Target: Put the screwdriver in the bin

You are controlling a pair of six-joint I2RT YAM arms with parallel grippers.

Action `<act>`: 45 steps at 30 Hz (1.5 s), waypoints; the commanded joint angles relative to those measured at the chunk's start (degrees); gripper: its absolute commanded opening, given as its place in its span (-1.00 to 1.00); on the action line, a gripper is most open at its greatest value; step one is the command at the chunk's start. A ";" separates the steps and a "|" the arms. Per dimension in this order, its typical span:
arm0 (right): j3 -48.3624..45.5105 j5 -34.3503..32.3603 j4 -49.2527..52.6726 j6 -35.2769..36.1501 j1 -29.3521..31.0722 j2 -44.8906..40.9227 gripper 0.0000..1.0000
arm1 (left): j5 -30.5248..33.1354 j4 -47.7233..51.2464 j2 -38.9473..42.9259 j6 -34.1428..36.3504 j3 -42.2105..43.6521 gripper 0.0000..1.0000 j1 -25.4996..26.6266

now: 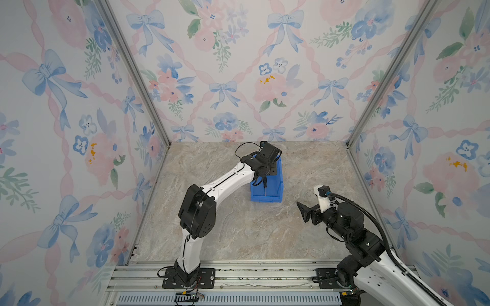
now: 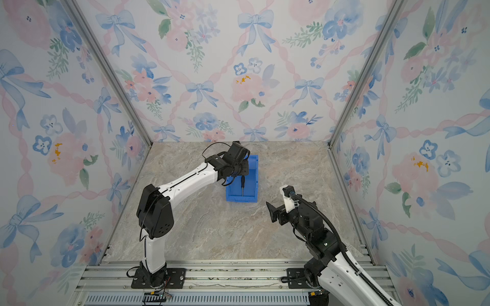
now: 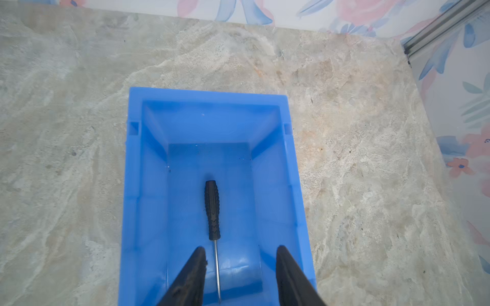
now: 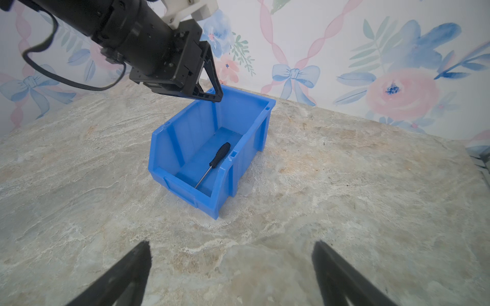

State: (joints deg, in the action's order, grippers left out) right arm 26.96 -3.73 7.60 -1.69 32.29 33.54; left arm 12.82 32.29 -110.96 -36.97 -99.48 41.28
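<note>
Screwdriver (image 3: 212, 209) lies in bin (image 3: 148, 185); left gripper (image 3: 241, 249) above it, jaws apart, empty.
I see right gripper (image 4: 232, 243) spread wide, well apart over the table (image 4: 344, 185); screwdriver axis runs near-far, tip near.

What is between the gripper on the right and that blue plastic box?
Nothing but bare marbled stone tabletop lies between the right gripper and the bright blue rectangular plastic bin; the right wrist view shows it.

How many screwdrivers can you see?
1. The screwdriver lies on the floor of the blue bin, tip toward its low front lip. None shows elsewhere.
</note>
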 commanded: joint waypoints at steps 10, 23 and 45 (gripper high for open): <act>2.78 -6.55 -2.08 -5.51 -0.65 5.41 0.93 | 0.16 -7.49 25.42 11.35 26.18 -0.02 -1.03; 4.66 -12.29 -0.02 -6.47 -5.42 8.36 0.93 | -3.33 -18.83 52.53 16.19 55.34 0.80 -14.21; -3.23 -5.10 -9.22 -6.78 -25.79 11.56 0.94 | 10.29 -27.65 66.50 20.62 72.67 0.95 -28.91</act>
State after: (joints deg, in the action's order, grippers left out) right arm 24.18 -11.53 0.99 -9.37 7.20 44.51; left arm 23.35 8.08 -46.02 -17.93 -28.25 12.71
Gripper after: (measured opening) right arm 0.967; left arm 0.975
